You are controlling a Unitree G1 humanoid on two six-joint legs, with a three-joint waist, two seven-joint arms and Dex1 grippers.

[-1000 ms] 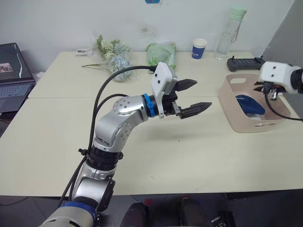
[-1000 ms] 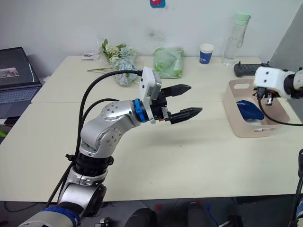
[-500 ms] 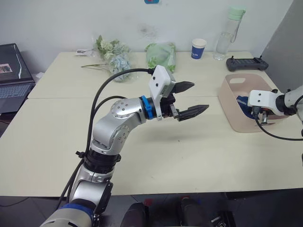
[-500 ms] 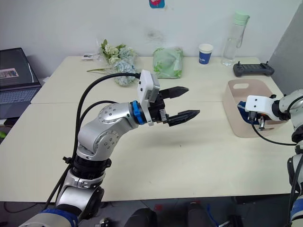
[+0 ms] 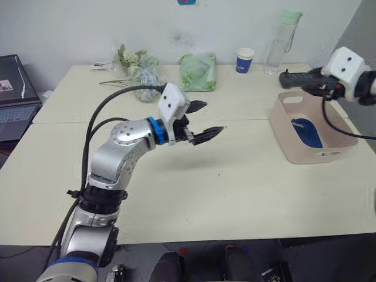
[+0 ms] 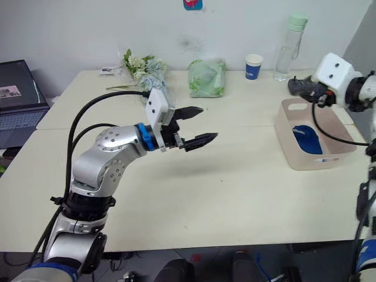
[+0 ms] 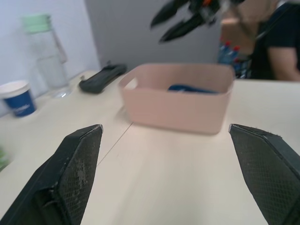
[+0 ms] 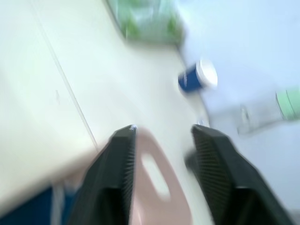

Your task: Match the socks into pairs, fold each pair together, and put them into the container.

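The container (image 5: 284, 130), a pale pink tub, stands at the table's right edge. A navy blue sock (image 5: 306, 130) lies inside it, and the left wrist view shows it over the container's rim (image 7: 190, 88). My right gripper (image 7: 157, 32) hovers open and empty above the tub's far side, its fingers (image 8: 122, 159) spread over the rim and handle slot. My left gripper (image 5: 214, 116) hangs open over the middle of the table, pointing toward the container with nothing between its fingers. Apart from that one, the socks are out of view.
Along the back of the table stand a green plastic bag (image 5: 198, 70), a blue-and-white paper cup (image 5: 245, 59), a clear bottle (image 5: 277, 44), a bunch of flowers (image 5: 138, 67) and a black controller (image 5: 292, 77). A laptop (image 5: 12, 94) sits far left. A person (image 7: 281, 42) is beyond the tub.
My right gripper dipped into the container, then rose above its far side and opened, leaving the blue sock inside. My left arm drew back to the left.
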